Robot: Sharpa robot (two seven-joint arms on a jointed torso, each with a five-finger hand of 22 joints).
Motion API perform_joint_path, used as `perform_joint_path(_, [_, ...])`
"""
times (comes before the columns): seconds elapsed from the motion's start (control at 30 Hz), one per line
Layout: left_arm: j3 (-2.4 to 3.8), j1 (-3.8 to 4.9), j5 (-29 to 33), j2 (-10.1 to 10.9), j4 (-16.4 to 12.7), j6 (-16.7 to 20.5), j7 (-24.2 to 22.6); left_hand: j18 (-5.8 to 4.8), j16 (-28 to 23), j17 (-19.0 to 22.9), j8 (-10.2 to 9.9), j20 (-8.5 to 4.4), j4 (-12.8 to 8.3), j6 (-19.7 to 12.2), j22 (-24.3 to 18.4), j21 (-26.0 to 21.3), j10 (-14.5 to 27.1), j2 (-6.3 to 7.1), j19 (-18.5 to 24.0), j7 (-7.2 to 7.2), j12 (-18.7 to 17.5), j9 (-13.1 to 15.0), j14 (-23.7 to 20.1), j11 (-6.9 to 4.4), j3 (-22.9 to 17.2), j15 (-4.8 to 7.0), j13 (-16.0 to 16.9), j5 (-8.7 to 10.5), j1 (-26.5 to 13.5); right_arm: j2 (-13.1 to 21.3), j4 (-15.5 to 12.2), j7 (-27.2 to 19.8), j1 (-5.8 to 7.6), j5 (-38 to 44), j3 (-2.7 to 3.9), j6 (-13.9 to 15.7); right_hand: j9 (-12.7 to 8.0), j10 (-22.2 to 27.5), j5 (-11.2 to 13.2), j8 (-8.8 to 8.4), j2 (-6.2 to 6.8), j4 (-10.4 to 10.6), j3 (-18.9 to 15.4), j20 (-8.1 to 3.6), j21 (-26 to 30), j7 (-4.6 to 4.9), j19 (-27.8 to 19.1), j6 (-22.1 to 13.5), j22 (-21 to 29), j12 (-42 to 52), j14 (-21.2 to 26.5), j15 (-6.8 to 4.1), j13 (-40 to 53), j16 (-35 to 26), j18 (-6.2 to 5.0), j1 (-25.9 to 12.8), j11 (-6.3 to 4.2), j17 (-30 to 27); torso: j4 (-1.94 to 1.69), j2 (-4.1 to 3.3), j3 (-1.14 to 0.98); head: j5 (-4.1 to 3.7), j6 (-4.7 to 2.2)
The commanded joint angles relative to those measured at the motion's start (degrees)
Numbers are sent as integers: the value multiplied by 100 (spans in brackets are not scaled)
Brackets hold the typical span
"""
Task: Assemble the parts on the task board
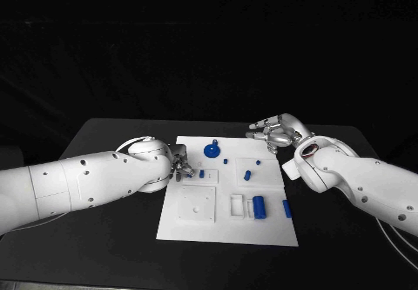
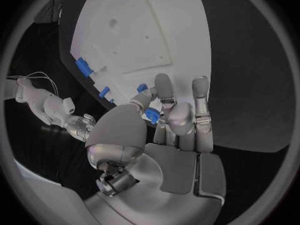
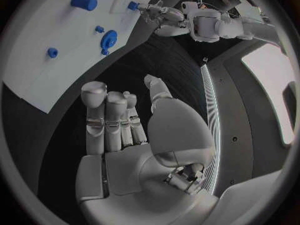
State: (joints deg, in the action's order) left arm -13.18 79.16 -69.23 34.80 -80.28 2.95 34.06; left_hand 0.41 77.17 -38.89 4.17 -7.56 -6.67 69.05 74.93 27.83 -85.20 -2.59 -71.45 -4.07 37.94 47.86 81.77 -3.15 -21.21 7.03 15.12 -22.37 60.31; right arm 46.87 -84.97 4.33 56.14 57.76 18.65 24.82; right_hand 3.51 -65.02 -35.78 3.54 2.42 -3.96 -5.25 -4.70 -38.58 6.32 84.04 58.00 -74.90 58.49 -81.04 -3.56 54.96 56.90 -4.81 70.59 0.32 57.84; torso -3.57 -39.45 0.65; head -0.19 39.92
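Note:
The white task board (image 1: 196,232) lies in the middle of the table. On it are a round blue disc part (image 1: 212,149), small blue pegs (image 1: 225,161) (image 1: 247,175) and a blue cylinder (image 1: 258,206). My left hand (image 1: 180,167) hovers over the board's left edge and pinches a small blue part (image 2: 152,115) between thumb and fingers. Another blue peg (image 1: 202,174) stands just beyond its fingertips. My right hand (image 1: 277,133) hangs over the board's far right corner, fingers apart (image 3: 106,120), holding nothing.
A square recessed block (image 1: 197,205) and a slotted holder (image 1: 238,205) sit on the board's near half. One more blue piece (image 1: 287,208) lies near the board's right edge. Black table surrounds the board on all sides.

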Motion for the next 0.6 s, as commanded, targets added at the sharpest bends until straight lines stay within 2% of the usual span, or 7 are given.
perform_joint_path(0.03, [-67,-93,143,-33,-20,-429,-37,103,25,-4,4,28,15,1228,109,3,-165,-80,-4,703,24,-12,-1,-177,-26,43,-6,37,20,-5,-5,-55,-2,11,3,-51,8,27,-29,2,12,2,40,-1,33,-1,79,54,-438,-8,25,-10,-2,-29,-95,-62,3,3,5,-2,0,-5,0])
perform_joint_path(0.23, [-67,-92,164,-45,-12,-365,-63,101,20,13,2,27,105,1229,108,-12,-164,-108,-14,706,25,-9,-5,-178,-1,45,-13,128,19,-7,-3,-55,-2,10,3,-53,8,27,-29,2,12,2,40,-1,33,-1,79,54,-438,-8,25,-10,-2,-29,-95,-62,3,3,4,-4,-4,-17,0])
perform_joint_path(0.27, [-67,-92,165,-47,-12,-353,-64,101,20,13,2,27,129,1228,108,-16,-164,-114,-17,706,24,-7,-4,-179,9,46,-15,183,24,-8,-3,-55,-2,10,3,-54,8,27,-29,2,12,2,40,-1,33,-1,79,54,-438,-8,25,-10,-2,-29,-95,-62,3,3,4,-5,-3,-18,0])
perform_joint_path(0.33, [-67,-92,167,-50,-9,-324,-68,101,16,23,1,30,191,1228,107,-25,-165,-137,-19,707,23,-5,-4,-179,47,47,-18,422,32,-9,-1,-54,-2,9,3,-55,8,27,-29,2,12,2,40,-1,33,-1,79,54,-438,-8,25,-10,-2,-29,-95,-62,3,3,4,-5,-4,-18,1])
perform_joint_path(0.37, [-67,-92,168,-51,-6,-303,-70,103,8,38,1,32,227,1224,107,-34,-165,-131,-24,708,16,-3,-5,-180,78,46,-24,446,66,-9,1,-54,-2,9,3,-56,8,27,-29,2,12,2,40,-1,33,-1,79,54,-438,-8,25,-10,-2,-29,-95,-62,3,3,4,-4,-3,-21,-5])
perform_joint_path(0.6, [-66,-92,179,-57,27,-210,-79,102,-30,115,-1,30,484,1183,109,-82,-165,44,-44,707,-10,0,-15,-177,268,54,-49,549,172,-10,4,-54,-2,7,3,-55,8,27,-29,2,12,2,40,-1,33,-1,79,54,-438,-8,25,-10,-2,-29,-95,-62,3,3,6,-1,-2,-28,-7])
